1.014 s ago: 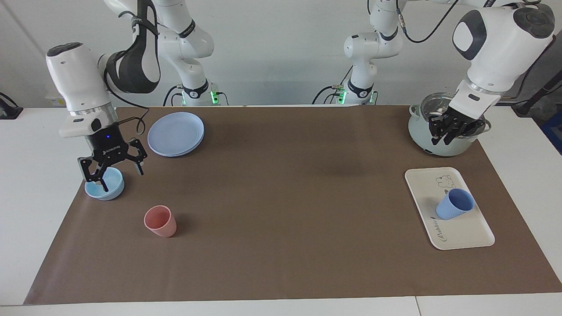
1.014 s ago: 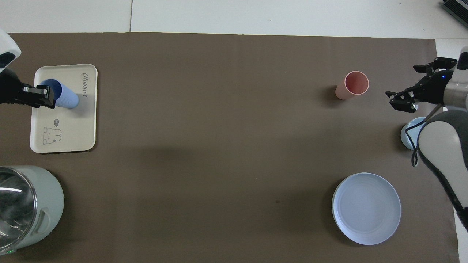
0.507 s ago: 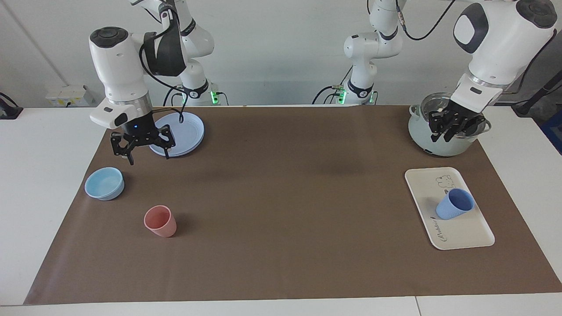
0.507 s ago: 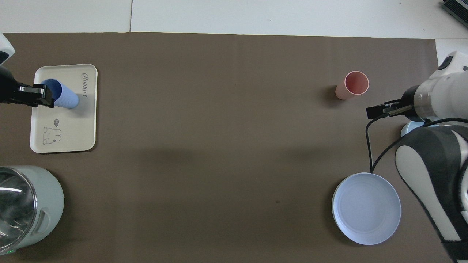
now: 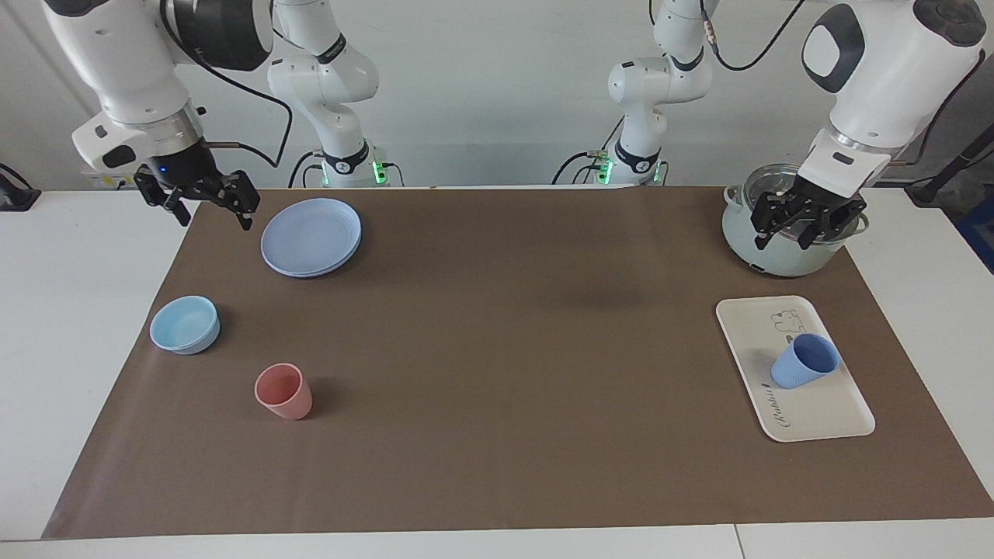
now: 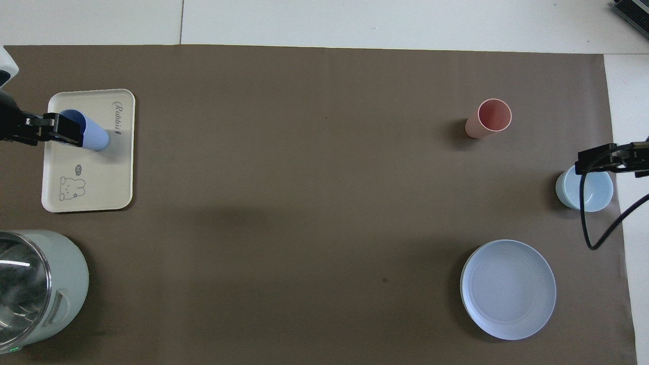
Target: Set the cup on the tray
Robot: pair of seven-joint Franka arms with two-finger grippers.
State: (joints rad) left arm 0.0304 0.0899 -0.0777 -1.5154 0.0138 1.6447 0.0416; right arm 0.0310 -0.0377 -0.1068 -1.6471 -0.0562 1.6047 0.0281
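The periwinkle-blue cup (image 5: pixel 806 362) sits on the cream-white tray (image 5: pixel 823 415) with its mouth up, toward the left arm's end of the table. My left gripper (image 5: pixel 808 229) is open and empty, raised over the tray, clear of the cup. In the overhead view the left gripper (image 6: pixel 50 129) overlaps the cup (image 6: pixel 94 137) on the tray (image 6: pixel 96 177). My right gripper (image 5: pixel 208 211) is open and empty, raised near the light-blue bowl at the right arm's end. It also shows in the overhead view (image 6: pixel 613 158).
A pale green pot (image 5: pixel 776 256) (image 6: pixel 35 289) stands nearer to the robots than the tray. At the right arm's end are a round blue plate (image 5: pixel 311 236) (image 6: pixel 508 289), a light-blue bowl (image 5: pixel 185 324) (image 6: pixel 585 188) and a pink tumbler (image 5: pixel 283 392) (image 6: pixel 489 117).
My right gripper rose and swung toward the robots, ending near the bowl. My left gripper lifted slightly over the tray. The cup and tray did not move.
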